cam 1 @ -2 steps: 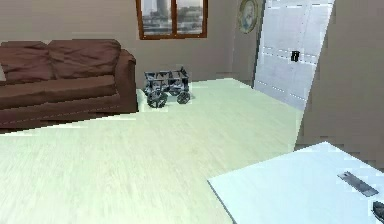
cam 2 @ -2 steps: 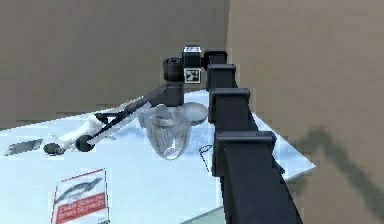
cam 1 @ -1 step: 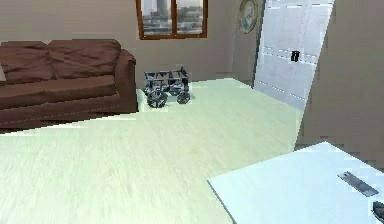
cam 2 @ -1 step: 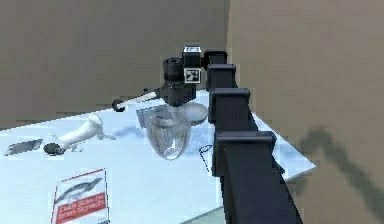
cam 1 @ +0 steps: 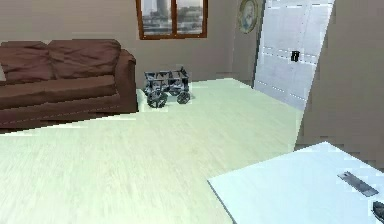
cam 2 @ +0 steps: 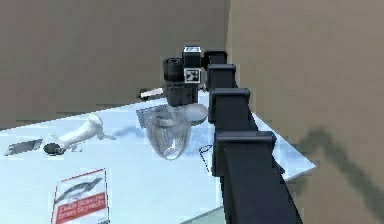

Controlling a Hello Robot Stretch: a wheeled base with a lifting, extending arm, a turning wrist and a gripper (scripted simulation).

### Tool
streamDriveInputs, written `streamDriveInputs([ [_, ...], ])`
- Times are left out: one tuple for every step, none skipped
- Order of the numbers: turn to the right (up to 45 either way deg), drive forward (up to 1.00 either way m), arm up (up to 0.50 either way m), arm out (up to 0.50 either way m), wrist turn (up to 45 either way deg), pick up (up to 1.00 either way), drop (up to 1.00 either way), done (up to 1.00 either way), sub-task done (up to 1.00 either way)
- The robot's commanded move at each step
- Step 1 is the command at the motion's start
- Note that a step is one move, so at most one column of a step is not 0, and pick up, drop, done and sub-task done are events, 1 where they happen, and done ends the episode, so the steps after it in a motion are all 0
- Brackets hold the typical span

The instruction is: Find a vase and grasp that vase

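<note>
Vase point(cam 2: 172, 138), clear glass, shows above the table point(cam 2: 150, 195) right at the pincer point(cam 2: 176, 112), just under its dark body. You can't tell whether it stands on the table or hangs, so you can't tell whether the pincer grips anything. The tabletop shows through its glass. Also on the table lie a white object point(cam 2: 85, 130) and a red-edged booklet point(cam 2: 80, 196). The forward view gives you the table's corner with a dark flat thing point(cam 1: 358, 183), and beyond the table a brown sofa point(cam 1: 65, 75) and a wheeled cart point(cam 1: 167, 88).
</note>
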Motion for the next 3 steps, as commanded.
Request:
streamDriveInputs([
  [0.0,0.00,-0.28,0.00,0.0,0.00,0.00,0.00,0.00],
  [0.0,0.00,0.00,0.00,0.0,1.00,0.00,0.00,0.00],
  [0.0,0.00,0.10,0.00,0.0,0.00,0.00,0.00,0.00],
])
